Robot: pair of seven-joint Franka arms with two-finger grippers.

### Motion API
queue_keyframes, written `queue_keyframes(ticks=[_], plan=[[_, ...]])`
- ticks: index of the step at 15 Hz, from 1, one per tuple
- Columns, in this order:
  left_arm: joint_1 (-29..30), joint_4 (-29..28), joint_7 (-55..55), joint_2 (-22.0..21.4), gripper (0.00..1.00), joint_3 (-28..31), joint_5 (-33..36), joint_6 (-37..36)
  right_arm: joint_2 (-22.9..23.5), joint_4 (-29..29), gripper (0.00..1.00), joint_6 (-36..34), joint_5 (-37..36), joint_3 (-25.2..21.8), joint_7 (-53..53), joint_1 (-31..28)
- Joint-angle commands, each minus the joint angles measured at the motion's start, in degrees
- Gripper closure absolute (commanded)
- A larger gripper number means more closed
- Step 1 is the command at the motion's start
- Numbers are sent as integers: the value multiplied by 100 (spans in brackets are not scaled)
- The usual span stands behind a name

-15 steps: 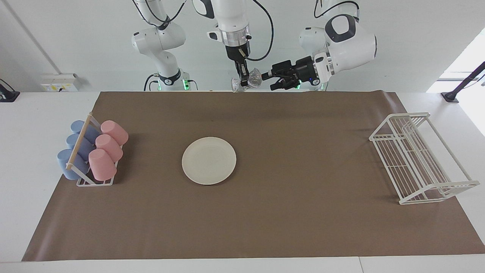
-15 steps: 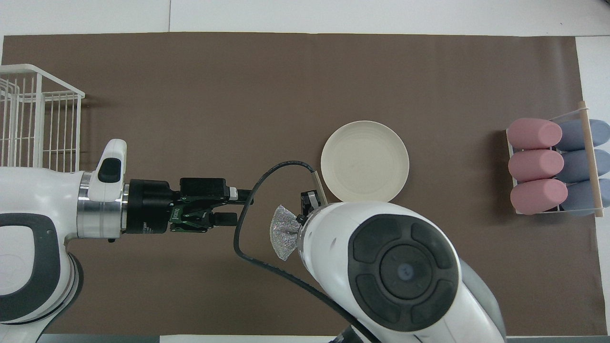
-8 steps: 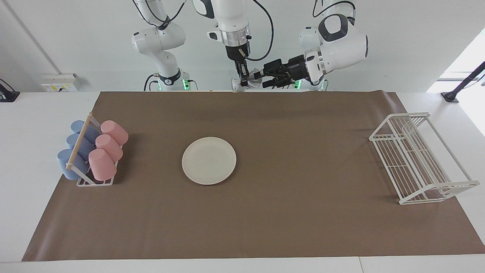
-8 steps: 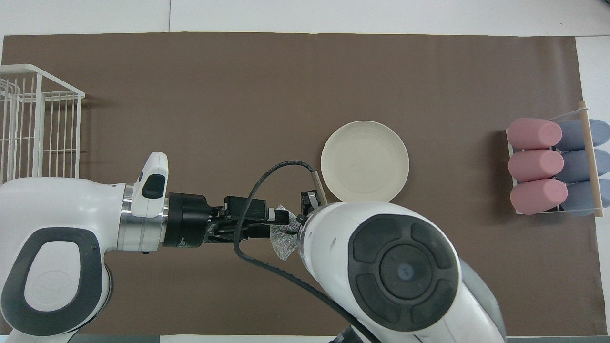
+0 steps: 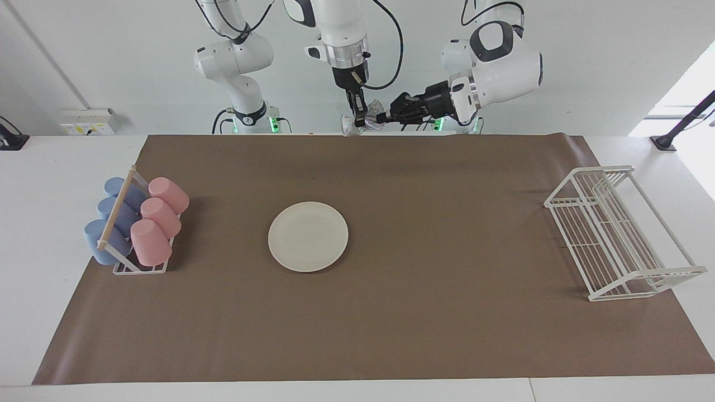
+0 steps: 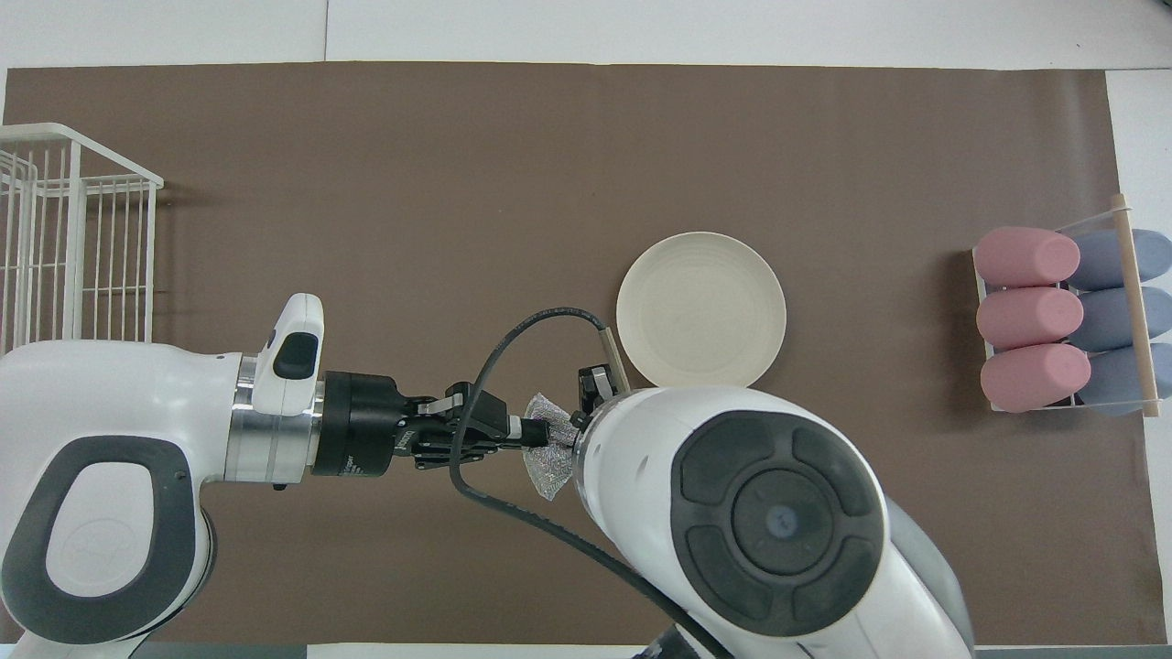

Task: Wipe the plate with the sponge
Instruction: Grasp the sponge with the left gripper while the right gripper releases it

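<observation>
Two hands meet on one sponge (image 5: 366, 120), a small crinkled pad of glittery silver mesh held up in the air over the brown mat (image 5: 391, 335), well in from its edge. The right hand (image 5: 358, 118) hangs straight down from its upright arm, fingers pinched together on the sponge. The left hand (image 5: 381, 117) reaches in level from the side, its arm bent low, and its fingertips are also closed on the mesh.

On the smooth, matte mat that covers the white worktop (image 5: 33, 178) lies the plate (image 5: 308, 236), round, flat and cream-white with a shallow rim, out in the middle and bare. Toward the right arm's end sits a small rack (image 5: 139, 268) of pink and blue cups lying on their sides; toward the left arm's end stands a white wire rack (image 5: 620, 234).
</observation>
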Motion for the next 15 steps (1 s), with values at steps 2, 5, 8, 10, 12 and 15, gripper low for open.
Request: queue_keyframes(ticks=[2, 5, 8, 10, 12, 15], plan=[[-38, -93, -92, -112, 100, 78, -89, -72, -4, 2, 5, 21, -100, 26, 86, -64], [6, -93, -136, -112, 100, 79, -89, -72, -30, 20, 0, -5, -100, -27, -709, -186], [76, -93, -197, -103, 100, 87, -54, -72, -83, 11, 0, -67, -100, -27, -2483, -581], [268, -93, -206, -95, 100, 87, 95, -55, -92, 11, 0, -146, -100, -36, -3748, -888], [331, -58, -206, -42, 100, 87, 629, -55, -92, 11, 0, -164, -100, -36, -5127, -1266], [612, -6, -206, 11, 100, 87, 1516, -107, -92, 28, 0, -295, -100, -36, -6887, -1759]])
